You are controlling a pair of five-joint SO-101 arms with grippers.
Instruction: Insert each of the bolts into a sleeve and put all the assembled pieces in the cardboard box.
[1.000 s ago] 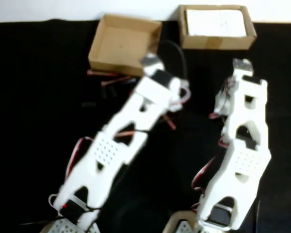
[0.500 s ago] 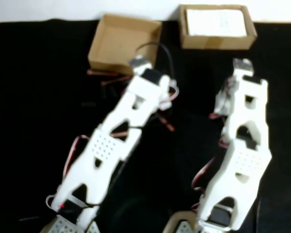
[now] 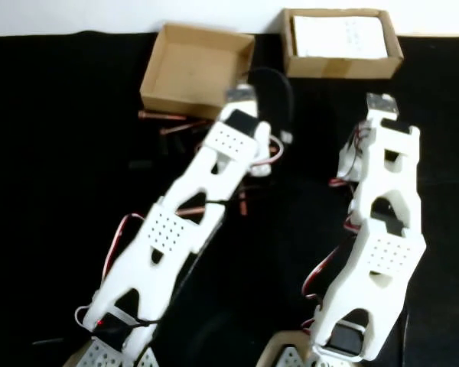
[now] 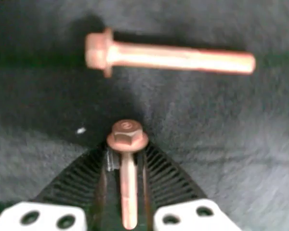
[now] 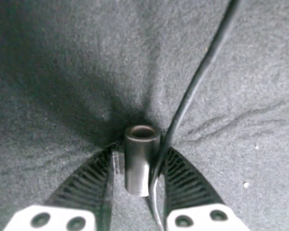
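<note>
Over the last second my left arm point(image 3: 183, 222) has swung its wrist toward the left of the high view and back again. It now ends just below the lower right corner of the cardboard box point(image 3: 187, 73), which sits at the upper centre-left of the frame. My right arm point(image 3: 379, 229) has kept its pose on the right side throughout.

My left jaws are clenched on 1 bolt point(image 4: 127, 168), with the shank lying between them and the hex head sticking out past the tips. A 2nd, loose bolt point(image 4: 168, 55) lies crosswise on the black counter point(image 3: 53, 191) just beyond that head and apart from it. More bolts point(image 3: 164, 116) lie beside the box's lower edge.

My right jaws are grasping the sleeve point(image 5: 140, 159), its open bore showing at the far end. A black cable point(image 5: 202, 72) runs close along 1 side of the sleeve, and I cannot tell whether it is caught.

I judge that both halves of 1 assembly are now in hand, but the arms are well apart. The insertion is not yet done, and boxing comes after that.
</note>
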